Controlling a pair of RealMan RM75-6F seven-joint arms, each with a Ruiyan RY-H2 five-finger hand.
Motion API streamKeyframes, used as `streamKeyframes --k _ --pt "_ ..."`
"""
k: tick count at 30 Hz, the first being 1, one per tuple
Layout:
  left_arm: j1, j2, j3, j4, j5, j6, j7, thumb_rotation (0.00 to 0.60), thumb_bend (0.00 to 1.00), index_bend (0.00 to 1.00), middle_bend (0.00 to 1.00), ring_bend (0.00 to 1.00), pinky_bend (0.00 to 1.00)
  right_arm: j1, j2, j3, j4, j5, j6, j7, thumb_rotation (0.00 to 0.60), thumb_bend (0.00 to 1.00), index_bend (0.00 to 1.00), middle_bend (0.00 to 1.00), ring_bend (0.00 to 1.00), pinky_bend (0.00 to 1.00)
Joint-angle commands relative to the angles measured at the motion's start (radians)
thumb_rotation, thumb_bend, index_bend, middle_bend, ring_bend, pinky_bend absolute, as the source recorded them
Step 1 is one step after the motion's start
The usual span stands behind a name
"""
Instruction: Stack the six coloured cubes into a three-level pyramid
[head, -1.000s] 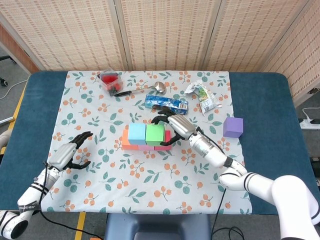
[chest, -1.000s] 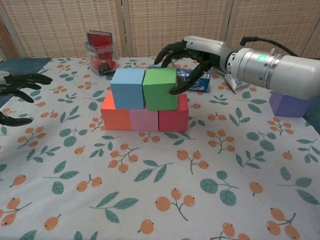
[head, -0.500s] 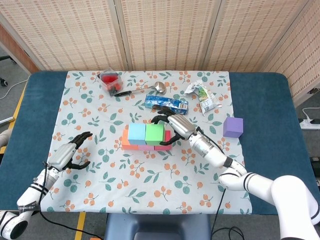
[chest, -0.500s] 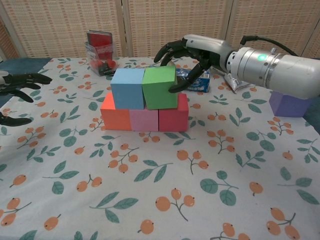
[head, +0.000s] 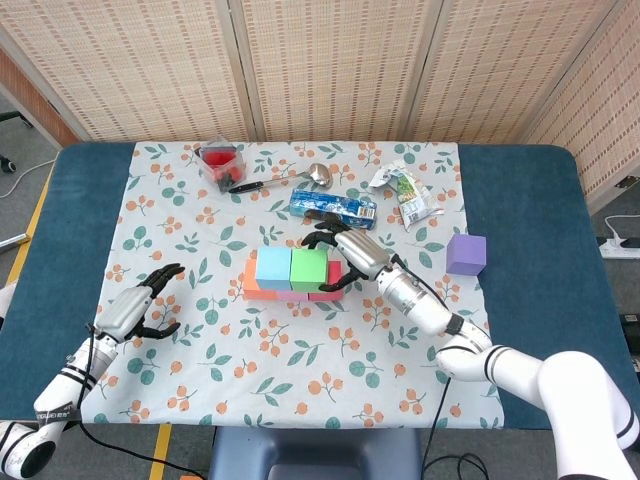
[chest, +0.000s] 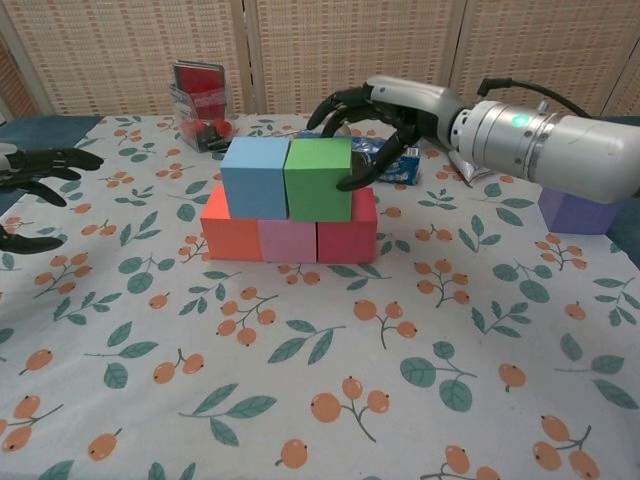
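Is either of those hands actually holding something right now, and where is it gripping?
The right hand is curled around the green cube, one fingertip touching its right side; a firm grip cannot be told. The left hand holds nothing.

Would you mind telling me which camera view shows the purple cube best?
The head view: the whole purple cube shows there, alone at the right edge of the cloth. The chest view shows only part of it, behind the right arm.
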Motion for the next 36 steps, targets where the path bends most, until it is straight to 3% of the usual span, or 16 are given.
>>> streamKeyframes --k 1,36 --pt "0.000 -0.001 0.001 0.001 0.001 0.000 -0.001 0.600 0.31 0.00 0.00 0.00 0.19 0.001 0.000 -0.002 0.003 0.000 -0.002 0.000 0.600 0.01 0.25 0.34 0.10 0.05" --pt "-0.005 -0.008 0.006 0.015 0.006 -0.009 -0.015 0.600 0.31 0.00 0.00 0.00 0.18 0.022 -0.015 -0.008 0.044 -0.013 -0.007 0.036 0.600 0.01 0.23 0.34 0.08 0.03"
